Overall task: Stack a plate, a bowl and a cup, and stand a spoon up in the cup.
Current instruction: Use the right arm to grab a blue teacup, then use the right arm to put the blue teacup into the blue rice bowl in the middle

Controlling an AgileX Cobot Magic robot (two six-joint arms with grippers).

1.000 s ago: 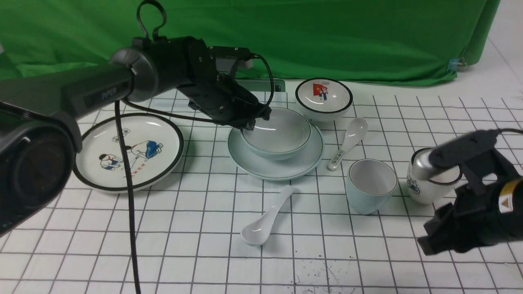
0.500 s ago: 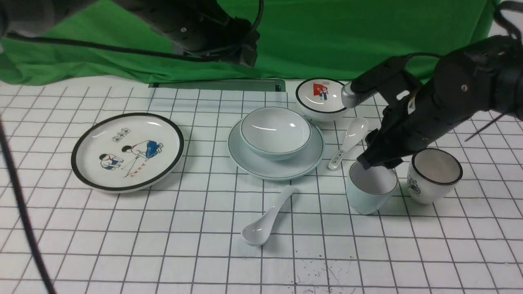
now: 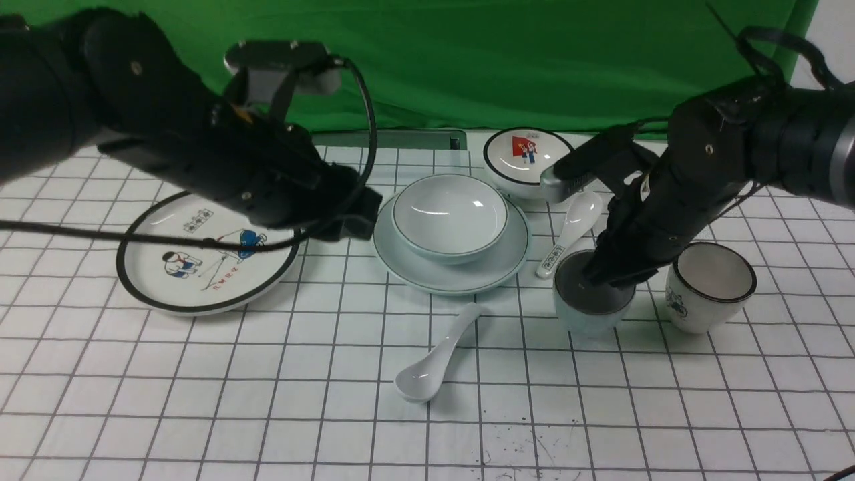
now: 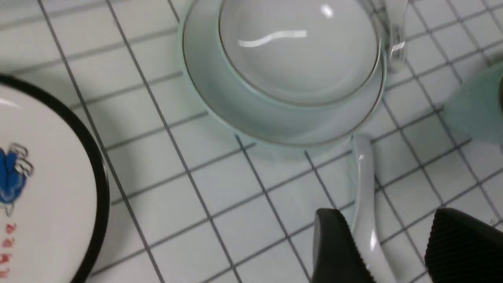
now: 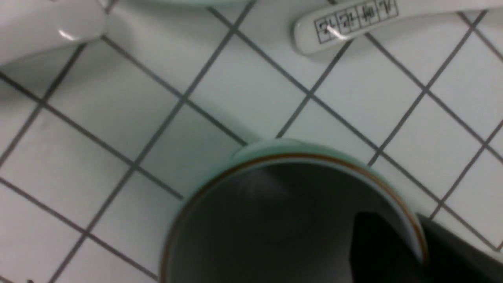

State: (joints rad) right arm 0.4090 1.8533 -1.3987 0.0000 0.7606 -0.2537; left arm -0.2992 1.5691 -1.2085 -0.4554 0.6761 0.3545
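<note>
glossy white, the plain spoon (image 3: 434, 364) lies nearest on the gridded bench (image 3: 320, 427), bowl end toward me. beyond it to the right, my right hand (image 3: 618, 267) pinches the wall of the pale cup (image 3: 591, 321), one finger inside, one outside. the black-rimmed cup (image 3: 709, 287) stands just right of it. to the left, my left hand (image 3: 364, 214) is spread and empty, over the bench between the cartoon plate (image 3: 207, 267) and the pale plate (image 3: 461, 280). on that pale plate sits the pale bowl (image 3: 451, 217); the flag bowl (image 3: 528, 160) is farthest.

Two plates (image 3: 200, 287), two bowls (image 3: 451, 217), two cups (image 3: 591, 314), two spoons (image 3: 427, 371).
</note>
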